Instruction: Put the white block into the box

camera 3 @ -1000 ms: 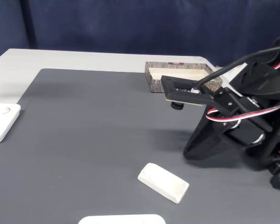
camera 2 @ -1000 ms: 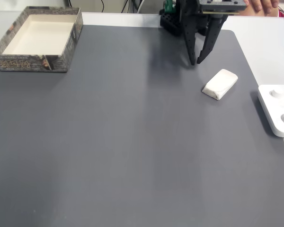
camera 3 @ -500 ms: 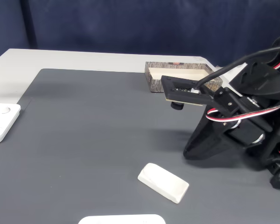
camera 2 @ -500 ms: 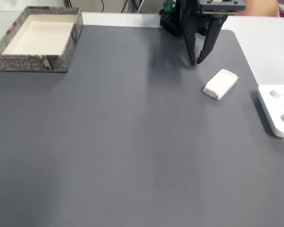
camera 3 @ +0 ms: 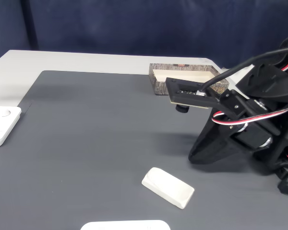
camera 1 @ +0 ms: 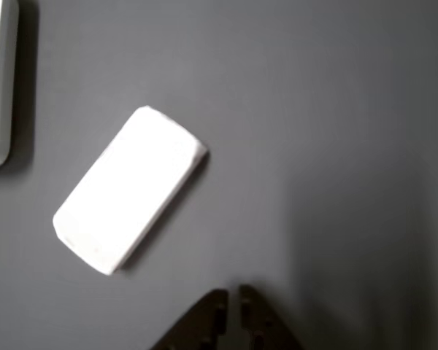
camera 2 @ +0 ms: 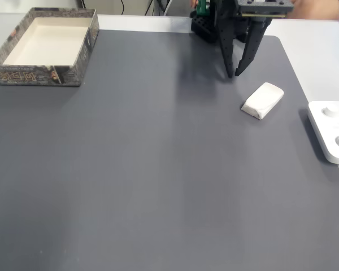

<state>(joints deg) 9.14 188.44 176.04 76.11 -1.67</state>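
Note:
The white block (camera 2: pixel 263 100) lies flat and askew on the grey mat (camera 2: pixel 158 169), toward its right side in a fixed view. My gripper (camera 2: pixel 234 73) hangs point-down just behind and left of it, apart from it, its fingertips nearly together with nothing between them. In the other view the block (camera 1: pixel 129 189) sits up and left of the gripper's tips (camera 1: pixel 233 295). From the side, the block (camera 3: pixel 168 187) lies in front of the gripper (camera 3: pixel 192 156). The box (camera 2: pixel 37 75) stands at the mat's far left corner, open on top, and it shows behind the arm as the box (camera 3: pixel 163 87).
A glossy white device with round dimples (camera 2: pixel 332 132) lies off the mat's right edge, close to the block. A second white piece (camera 3: pixel 125 225) shows at the bottom of a fixed view. A hand (camera 2: pixel 322 7) is at the table's far edge behind the arm.
The arm and the block have stayed put. The hand at the far edge has shifted slightly.

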